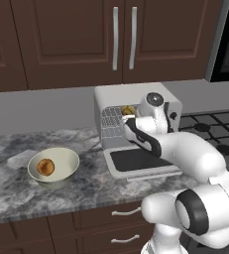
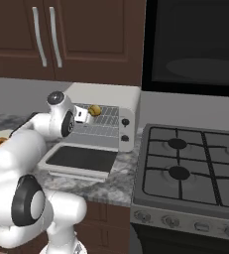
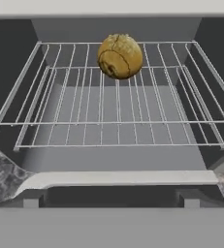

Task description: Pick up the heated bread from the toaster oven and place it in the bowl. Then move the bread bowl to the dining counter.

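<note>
On your left, the round pale cream bowl (image 1: 53,167) sits on the grey-veined marble worktop (image 1: 17,193), an orange-brown bun (image 1: 46,166) inside it. Right of it, the boxy light-grey toaster oven (image 1: 136,101) has its dark-glass door (image 1: 138,160) dropped open. The lumpy golden-yellow roll (image 3: 120,56) lies far back on the wire rack (image 3: 108,114). Your gripper (image 2: 83,114) hangs spread and empty at the oven mouth, short of the roll.

The toaster oven (image 1: 136,101) looked matt grey metal, its wire rack (image 3: 108,111) thin and shiny; the bread (image 3: 120,56) was rough and crusty; the table (image 1: 17,149) was polished veined marble.
</note>
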